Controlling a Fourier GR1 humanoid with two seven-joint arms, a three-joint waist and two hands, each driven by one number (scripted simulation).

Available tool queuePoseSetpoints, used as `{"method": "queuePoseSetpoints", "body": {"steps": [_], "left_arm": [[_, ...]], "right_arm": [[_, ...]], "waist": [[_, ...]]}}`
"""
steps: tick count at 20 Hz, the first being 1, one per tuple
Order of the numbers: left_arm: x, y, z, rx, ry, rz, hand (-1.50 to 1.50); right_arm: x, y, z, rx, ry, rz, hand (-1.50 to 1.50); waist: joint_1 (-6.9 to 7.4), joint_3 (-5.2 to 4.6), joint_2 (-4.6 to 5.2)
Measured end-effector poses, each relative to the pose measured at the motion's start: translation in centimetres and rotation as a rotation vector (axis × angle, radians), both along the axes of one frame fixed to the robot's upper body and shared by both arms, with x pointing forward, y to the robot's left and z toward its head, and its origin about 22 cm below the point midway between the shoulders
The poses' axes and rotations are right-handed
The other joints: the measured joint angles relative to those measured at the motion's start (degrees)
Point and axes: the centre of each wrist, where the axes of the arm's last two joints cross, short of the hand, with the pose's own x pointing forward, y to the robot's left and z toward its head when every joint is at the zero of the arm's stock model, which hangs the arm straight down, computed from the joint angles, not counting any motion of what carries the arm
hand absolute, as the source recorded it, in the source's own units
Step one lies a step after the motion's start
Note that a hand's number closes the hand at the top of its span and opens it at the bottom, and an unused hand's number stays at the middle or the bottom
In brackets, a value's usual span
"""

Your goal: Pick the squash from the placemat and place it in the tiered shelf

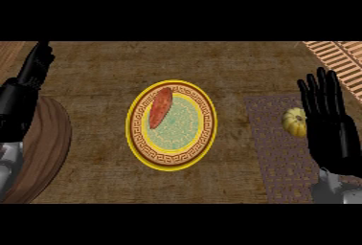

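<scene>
1. Head view: the small yellow ribbed squash (295,121) lies on the grey woven placemat (279,158), partly hidden behind the black right hand (331,125), whose fingers are straight and hold nothing.
2. The black left hand (34,67) rests at the left edge; I cannot tell its state.
3. The slatted wooden tiered shelf (339,60) sits top right.
4. Risk: the round squash may roll away if the fingers nudge it before closing.

counter (99,72): brown | plate (172,159) centre (yellow-rimmed) | placemat (279,162) right | wooden board (50,143) left edge
</scene>
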Motion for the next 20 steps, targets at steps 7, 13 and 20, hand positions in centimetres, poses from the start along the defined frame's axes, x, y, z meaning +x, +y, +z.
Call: {"method": "queuePoseSetpoints", "body": {"steps": [7, 13, 20], "left_arm": [[-0.2, -1.1, -2.8, -0.189, 0.147, 0.002, 0.00], [-0.1, -1.5, -5.6, -0.347, 0.278, -0.004, 0.00], [0.2, -1.1, -6.4, -0.396, 0.326, 0.006, 0.00]], "right_arm": [[3.0, -7.9, 3.3, -0.447, 0.175, -0.187, 1.50], [5.8, -13.3, 5.5, -0.399, 0.409, -0.282, -1.50], [8.1, -13.8, 11.0, -0.523, 0.487, -0.082, -1.50]], "waist": [[1.78, -1.57, -0.03], [2.10, -1.35, -0.60], [1.49, -1.28, -1.36]]}}
